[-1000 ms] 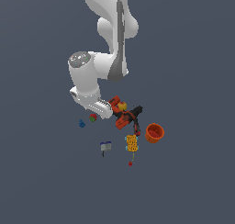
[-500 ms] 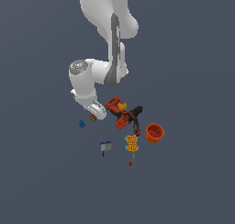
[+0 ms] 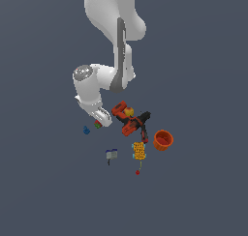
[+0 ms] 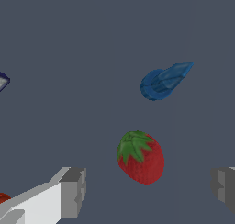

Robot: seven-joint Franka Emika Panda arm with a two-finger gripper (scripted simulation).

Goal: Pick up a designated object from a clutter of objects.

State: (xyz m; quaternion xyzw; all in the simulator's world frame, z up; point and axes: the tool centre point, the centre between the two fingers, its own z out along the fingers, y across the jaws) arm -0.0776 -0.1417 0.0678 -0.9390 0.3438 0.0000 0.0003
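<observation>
The designated object is a tiny red strawberry with green leaves (image 4: pixel 141 157), lying on the grey floor between my two fingers in the wrist view, touching neither. My gripper (image 4: pixel 149 188) is open, one grey fingertip (image 4: pixel 73 192) on one side and the other (image 4: pixel 223 188) far off on the opposite side. In the exterior view the strawberry (image 3: pixel 97 124) shows just under my gripper (image 3: pixel 100 122), at the left end of the clutter of objects (image 3: pixel 137 131). A tiny blue piece (image 4: pixel 163 81) lies just beyond the strawberry.
To the exterior view's right lie a red-and-black power drill (image 3: pixel 127 118), an orange cup (image 3: pixel 163 140), a yellow-orange block (image 3: pixel 139 151) and a small red ball (image 3: pixel 137 172). A grey-blue clamp (image 3: pixel 111 154) lies lower down. The blue piece (image 3: pixel 86 130) sits left of the gripper.
The arm has swung its wrist down and to the exterior view's left, lowering the gripper over the strawberry. The objects have not moved.
</observation>
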